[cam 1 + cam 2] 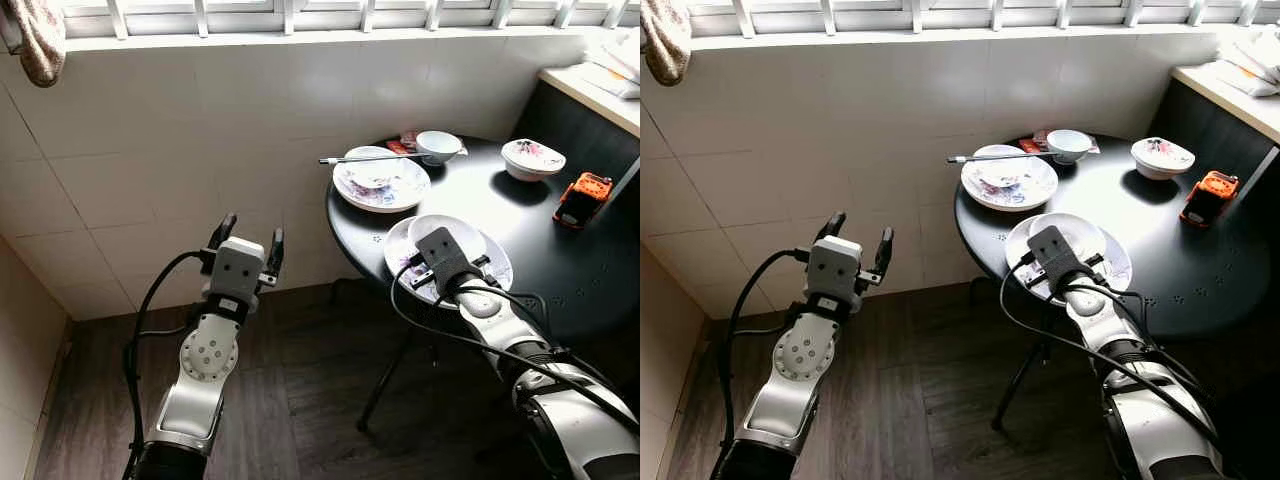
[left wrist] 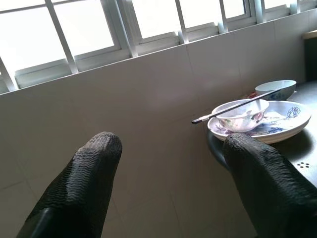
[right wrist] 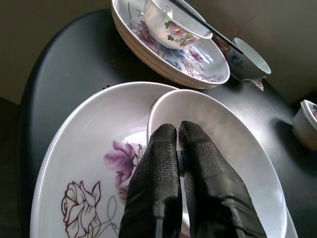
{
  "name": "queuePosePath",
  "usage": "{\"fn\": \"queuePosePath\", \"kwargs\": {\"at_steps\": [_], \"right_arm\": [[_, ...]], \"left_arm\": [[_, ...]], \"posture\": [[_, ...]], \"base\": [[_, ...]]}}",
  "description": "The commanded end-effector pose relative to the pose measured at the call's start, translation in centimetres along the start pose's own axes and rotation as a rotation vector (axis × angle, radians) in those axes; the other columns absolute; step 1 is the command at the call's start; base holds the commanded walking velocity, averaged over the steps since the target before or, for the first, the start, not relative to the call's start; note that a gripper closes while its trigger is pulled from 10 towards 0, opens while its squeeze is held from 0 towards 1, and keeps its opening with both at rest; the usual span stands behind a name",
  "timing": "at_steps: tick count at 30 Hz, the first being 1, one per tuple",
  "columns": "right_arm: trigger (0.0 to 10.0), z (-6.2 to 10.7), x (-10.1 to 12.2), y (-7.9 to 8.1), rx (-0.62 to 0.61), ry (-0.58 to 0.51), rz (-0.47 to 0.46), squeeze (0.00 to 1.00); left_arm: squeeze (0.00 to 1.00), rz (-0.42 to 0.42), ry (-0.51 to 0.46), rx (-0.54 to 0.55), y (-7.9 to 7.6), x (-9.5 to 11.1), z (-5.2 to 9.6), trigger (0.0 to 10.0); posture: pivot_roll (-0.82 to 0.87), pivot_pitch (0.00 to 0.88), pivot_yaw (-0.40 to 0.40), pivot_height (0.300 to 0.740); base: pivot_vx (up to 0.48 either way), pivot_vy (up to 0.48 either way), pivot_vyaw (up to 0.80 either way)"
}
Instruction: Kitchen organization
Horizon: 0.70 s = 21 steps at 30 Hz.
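Plain white shallow bowl (image 3: 223, 148) sits nested on the wide white plate printed with purple roses (image 3: 89, 173), at the near edge of the round black desk (image 1: 520, 240). Your right claw (image 3: 177, 136) has its two black fingers pressed almost together over the bowl's near rim, and nothing appears pinched between them. The bowl is glossy and unmarked inside; the plate under it shows a purple bloom and an outlined rose.

Further back on your desk you have a floral plate (image 1: 385, 190) carrying a small flowered bowl (image 2: 242, 115) with dark chopsticks (image 1: 375, 157) laid across it, a small white bowl (image 1: 438, 146) beside it, another patterned white dish (image 1: 532, 158) near the far side, and an orange and black object (image 1: 582, 198).

Your left claw (image 1: 245, 243) hangs in the air well apart from the desk, fingers spread wide and holding nothing, before a white tiled wall (image 1: 200, 150) under a barred window (image 2: 99, 34). Dark wood floor (image 1: 300, 400) lies below.
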State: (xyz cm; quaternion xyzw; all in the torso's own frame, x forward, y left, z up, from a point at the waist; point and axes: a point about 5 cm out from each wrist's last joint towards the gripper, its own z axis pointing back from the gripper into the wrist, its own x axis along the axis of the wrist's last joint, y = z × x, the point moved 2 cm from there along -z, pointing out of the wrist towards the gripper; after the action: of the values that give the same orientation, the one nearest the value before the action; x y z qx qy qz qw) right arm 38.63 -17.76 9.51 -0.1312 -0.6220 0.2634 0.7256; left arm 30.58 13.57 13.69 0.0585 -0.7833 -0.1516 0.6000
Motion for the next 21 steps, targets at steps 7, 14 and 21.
{"fn": "queuePosePath", "kwargs": {"at_steps": [7,14,21], "right_arm": [[0.0,-0.4,3.6,0.6,-0.053,-0.174,0.151,0.00],[0.0,0.2,5.2,1.4,-0.139,-0.291,0.382,0.00],[0.0,1.2,5.6,0.8,-0.274,-0.371,0.528,0.00]], "left_arm": [[0.00,0.003,-0.003,-0.010,-0.3,0.2,0.1,10.0],[0.00,0.005,0.000,-0.012,-0.4,0.2,0.1,10.0],[0.00,0.006,0.001,-0.011,-0.4,0.2,0.1,10.0]], "posture": [[0.11,0.000,-0.071,0.740],[0.11,0.000,-0.071,0.740],[0.11,0.000,-0.070,0.740]], "base": [[0.000,0.000,0.00],[0.000,0.000,0.00],[0.000,0.000,0.00]]}}
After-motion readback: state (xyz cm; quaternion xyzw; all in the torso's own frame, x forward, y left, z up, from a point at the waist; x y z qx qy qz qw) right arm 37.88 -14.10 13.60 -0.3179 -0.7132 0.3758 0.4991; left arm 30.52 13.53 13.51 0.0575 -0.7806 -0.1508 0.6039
